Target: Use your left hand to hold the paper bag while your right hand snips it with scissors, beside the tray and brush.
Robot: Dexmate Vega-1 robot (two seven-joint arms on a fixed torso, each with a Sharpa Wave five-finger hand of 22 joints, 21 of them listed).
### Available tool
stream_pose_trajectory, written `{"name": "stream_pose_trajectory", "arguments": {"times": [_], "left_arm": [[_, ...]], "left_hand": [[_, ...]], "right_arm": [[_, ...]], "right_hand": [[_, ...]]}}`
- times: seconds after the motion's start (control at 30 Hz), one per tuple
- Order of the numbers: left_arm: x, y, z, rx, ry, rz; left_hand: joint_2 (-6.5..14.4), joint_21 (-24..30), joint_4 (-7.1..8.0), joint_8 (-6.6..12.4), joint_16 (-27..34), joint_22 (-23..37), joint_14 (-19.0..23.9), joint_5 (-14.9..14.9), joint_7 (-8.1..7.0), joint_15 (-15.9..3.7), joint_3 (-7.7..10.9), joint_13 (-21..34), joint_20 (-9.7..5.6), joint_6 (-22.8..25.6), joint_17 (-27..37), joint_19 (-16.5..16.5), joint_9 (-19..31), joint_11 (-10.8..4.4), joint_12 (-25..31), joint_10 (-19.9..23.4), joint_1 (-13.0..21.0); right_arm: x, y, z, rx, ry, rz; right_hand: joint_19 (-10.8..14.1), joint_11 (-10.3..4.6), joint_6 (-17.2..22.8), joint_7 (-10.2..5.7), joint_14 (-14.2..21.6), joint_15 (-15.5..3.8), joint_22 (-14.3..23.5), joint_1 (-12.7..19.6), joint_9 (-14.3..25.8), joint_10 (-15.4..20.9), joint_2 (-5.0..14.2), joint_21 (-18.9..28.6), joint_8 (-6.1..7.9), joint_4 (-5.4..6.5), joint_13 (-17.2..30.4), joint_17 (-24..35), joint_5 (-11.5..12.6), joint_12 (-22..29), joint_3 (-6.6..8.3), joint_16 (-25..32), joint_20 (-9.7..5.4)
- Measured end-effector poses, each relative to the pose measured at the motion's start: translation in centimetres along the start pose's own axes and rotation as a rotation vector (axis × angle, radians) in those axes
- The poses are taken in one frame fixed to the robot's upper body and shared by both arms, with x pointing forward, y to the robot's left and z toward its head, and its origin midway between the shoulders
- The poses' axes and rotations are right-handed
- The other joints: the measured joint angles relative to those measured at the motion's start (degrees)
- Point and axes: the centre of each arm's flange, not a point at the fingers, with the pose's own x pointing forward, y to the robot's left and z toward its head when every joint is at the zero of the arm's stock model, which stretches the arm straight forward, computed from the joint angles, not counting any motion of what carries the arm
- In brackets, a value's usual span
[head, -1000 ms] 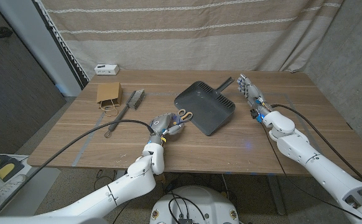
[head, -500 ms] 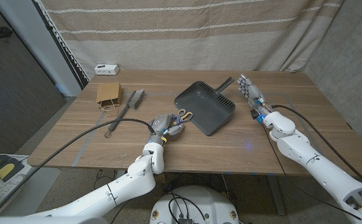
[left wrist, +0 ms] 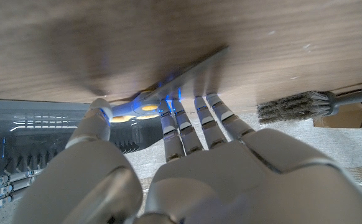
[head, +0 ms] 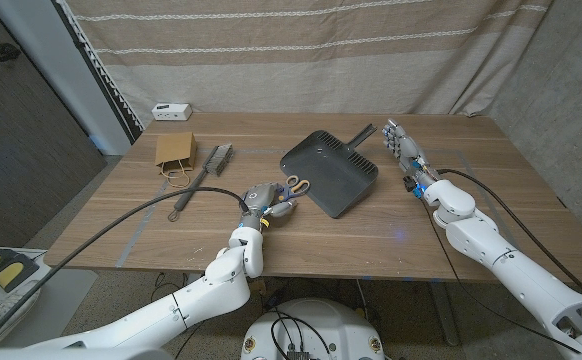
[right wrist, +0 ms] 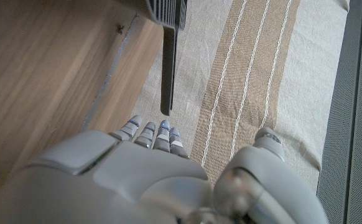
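Scissors (head: 293, 186): blades hidden under the left hand (head: 264, 199); handles alone show beside the tray (head: 329, 170). Wrist view shows them at the fingertips. Brush (left wrist: 305, 104) handle cut off at the frame edge. Right hand (head: 401, 143) open and empty. Tray handle (right wrist: 170, 59) wholly in view.
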Motion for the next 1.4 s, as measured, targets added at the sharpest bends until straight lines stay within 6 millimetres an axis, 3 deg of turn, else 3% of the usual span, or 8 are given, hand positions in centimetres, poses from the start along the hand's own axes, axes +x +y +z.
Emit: {"name": "stream_pose_trajectory", "arguments": {"times": [0.33,0.57,0.87,1.4], "left_arm": [[0.6,0.1,0.1,0.028,0.003,-0.036],[1.0,0.1,-0.1,0.046,0.005,-0.068],[1.2,0.1,-0.6,0.067,0.016,-0.098],[0.9,0.3,-1.4,0.104,0.046,-0.09]], "left_hand": [[-0.4,0.0,-0.02,0.24,0.2,-0.1,-0.1,0.0,-0.3,0.09,0.02,0.1,0.3,0.5,0.3,-0.3,-0.1,-0.02,0.0,-0.4,0.5],[1.9,0.0,-1.23,0.19,0.2,-0.6,-0.2,-0.1,-0.53,-0.02,2.81,0.3,0.28,0.9,0.3,-0.3,-0.8,-0.35,0.0,-0.5,5.2],[1.0,0.0,-0.95,-0.14,0.6,-0.4,1.6,-0.6,-0.62,-0.1,4.78,0.5,0.05,0.8,-0.2,-0.1,-0.5,-1.95,0.8,1.2,8.9],[-1.9,0.4,0.55,0.06,0.8,-0.6,1.9,-0.3,-1.25,-0.43,6.28,1.3,-0.86,1.4,0.1,0.8,-0.5,-2.68,1.3,1.9,11.8]], "right_arm": [[0.0,-0.1,-0.1,0.003,0.003,-0.007],[0.3,-0.1,-0.1,0.003,0.008,-0.007],[0.5,0.0,-0.1,0.001,0.017,-0.007],[1.0,0.4,0.0,-0.001,0.028,-0.001]], "right_hand": [[0.2,0.0,0.0,0.0,0.0,0.0,0.0,0.0,0.0,0.0,0.05,-0.2,0.0,0.0,0.0,0.0,0.0,0.0,0.0,0.0,-0.22],[0.2,0.0,0.0,0.0,0.0,0.0,0.0,0.0,0.0,0.0,0.05,-0.2,0.0,0.16,0.0,0.0,0.0,0.0,-0.16,0.0,-0.22],[0.2,0.0,0.0,0.0,0.0,0.0,0.0,-0.3,0.0,0.0,0.35,-0.2,0.0,0.16,0.0,0.0,0.3,0.0,-0.16,0.0,-0.22],[0.2,0.0,0.0,0.0,0.0,0.0,0.0,-0.3,0.0,0.0,0.35,-0.7,0.0,0.16,0.0,0.0,0.3,0.0,-0.16,0.0,-0.22]]}}
